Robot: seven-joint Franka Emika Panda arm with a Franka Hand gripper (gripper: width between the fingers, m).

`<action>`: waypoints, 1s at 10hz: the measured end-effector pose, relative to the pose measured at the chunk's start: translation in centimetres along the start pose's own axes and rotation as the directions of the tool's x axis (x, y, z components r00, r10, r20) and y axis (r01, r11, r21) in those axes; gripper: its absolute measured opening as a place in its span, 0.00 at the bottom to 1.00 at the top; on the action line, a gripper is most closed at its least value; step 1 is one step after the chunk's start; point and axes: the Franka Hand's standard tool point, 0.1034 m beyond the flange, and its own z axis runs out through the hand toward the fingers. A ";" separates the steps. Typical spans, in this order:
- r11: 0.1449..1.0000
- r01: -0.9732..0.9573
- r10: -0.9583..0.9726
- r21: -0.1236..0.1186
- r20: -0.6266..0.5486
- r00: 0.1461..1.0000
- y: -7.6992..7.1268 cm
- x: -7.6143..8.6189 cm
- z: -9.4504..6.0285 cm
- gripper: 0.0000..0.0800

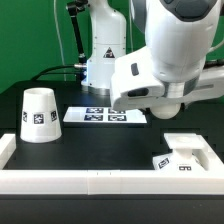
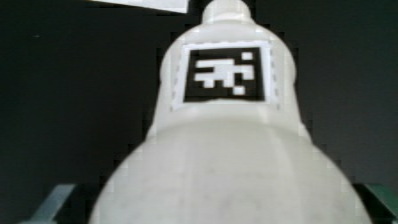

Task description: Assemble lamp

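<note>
In the wrist view the white bulb (image 2: pixel 217 130) fills the picture, with its narrow stem end pointing away and a black-and-white tag (image 2: pixel 224 73) on it. My gripper (image 2: pixel 214 208) is shut on the bulb's wide ball end, and a dark finger (image 2: pixel 54 206) shows at each side. In the exterior view the arm's big white wrist (image 1: pixel 165 70) hangs over the table's middle right and hides the fingers and part of the bulb. The tapered shade (image 1: pixel 38 114) stands on the exterior view's left. The flat square base (image 1: pixel 187 152) lies at the right.
The marker board (image 1: pixel 105 115) lies at the back middle, just behind the arm's wrist. A low white wall (image 1: pixel 90 182) runs along the front and sides of the black table. The robot's pedestal (image 1: pixel 103 60) stands behind.
</note>
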 end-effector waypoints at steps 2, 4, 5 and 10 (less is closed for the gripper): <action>0.999 0.039 -0.042 -0.019 -0.192 0.981 0.4 0.1 -2.2 0.72; 0.999 0.038 -0.044 -0.026 -0.290 0.956 0.4 -0.5 -5.6 0.72; 0.999 0.036 -0.045 -0.031 -0.346 0.937 0.5 -0.8 -6.9 0.72; 0.998 0.004 -0.048 -0.069 -0.652 0.757 1.3 0.4 -8.3 0.72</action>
